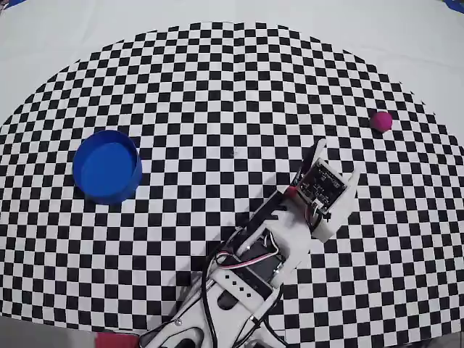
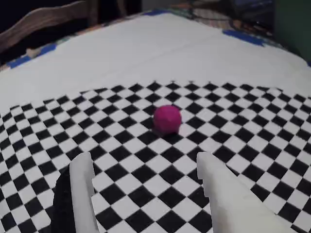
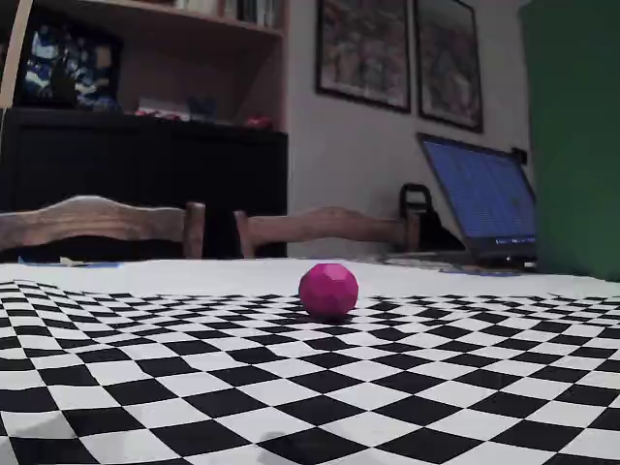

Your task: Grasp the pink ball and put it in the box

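The pink ball (image 1: 380, 121) lies on the checkered mat near its right edge in the overhead view. In the wrist view the pink ball (image 2: 167, 119) rests ahead of my gripper (image 2: 143, 160), a few squares beyond the fingertips and slightly right of centre. The white fingers (image 2: 82, 184) stand wide apart with only mat between them, so the gripper is open. From overhead my gripper (image 1: 338, 159) points up and to the right toward the ball. The box (image 1: 107, 165), a round blue container, stands far off at the mat's left. The fixed view shows the ball (image 3: 328, 289) alone on the mat.
The mat (image 1: 232, 87) lies on a white tablecloth (image 1: 72, 29). The arm's base (image 1: 217, 304) fills the bottom centre of the overhead view. Beyond the table stand wooden chairs (image 3: 97, 218) and a laptop (image 3: 480, 199).
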`<move>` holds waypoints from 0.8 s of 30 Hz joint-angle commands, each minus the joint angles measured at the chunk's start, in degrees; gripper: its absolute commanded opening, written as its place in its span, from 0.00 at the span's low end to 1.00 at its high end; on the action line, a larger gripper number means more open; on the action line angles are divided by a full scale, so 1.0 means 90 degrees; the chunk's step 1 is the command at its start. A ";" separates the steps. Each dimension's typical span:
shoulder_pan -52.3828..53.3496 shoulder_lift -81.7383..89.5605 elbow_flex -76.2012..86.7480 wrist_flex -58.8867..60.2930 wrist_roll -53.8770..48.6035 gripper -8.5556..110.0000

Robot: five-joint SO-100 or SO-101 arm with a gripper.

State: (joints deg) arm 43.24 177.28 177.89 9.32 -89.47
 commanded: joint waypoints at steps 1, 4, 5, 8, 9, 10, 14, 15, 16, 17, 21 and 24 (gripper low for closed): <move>0.0049 -0.0156 0.0049 0.0010 0.0000 0.27; 0.0078 -0.0264 0.0049 -0.0029 -0.0059 0.27; 0.0078 -0.0293 0.0049 -0.0039 -0.0059 0.27; 0.0049 -0.0391 0.0049 -0.0039 -0.0059 0.27; 0.0029 -0.0400 0.0049 -0.0039 -0.0059 0.27; 0.0020 -0.0420 0.0049 -0.0059 -0.0049 0.27; -0.0010 -0.0547 0.0039 -0.0117 -0.0020 0.27; -0.0020 -0.0596 0.0029 -0.0156 -0.0010 0.27; -0.0029 -0.0664 0.0010 -0.0195 0.0000 0.27; -0.0029 -0.0732 -0.0010 -0.0244 0.0000 0.27; -0.0029 -0.1172 -0.0176 -0.0479 0.0000 0.27; -0.0029 -0.1602 -0.0430 -0.0527 0.0000 0.27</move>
State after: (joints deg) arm 43.24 165.41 177.28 5.71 -89.47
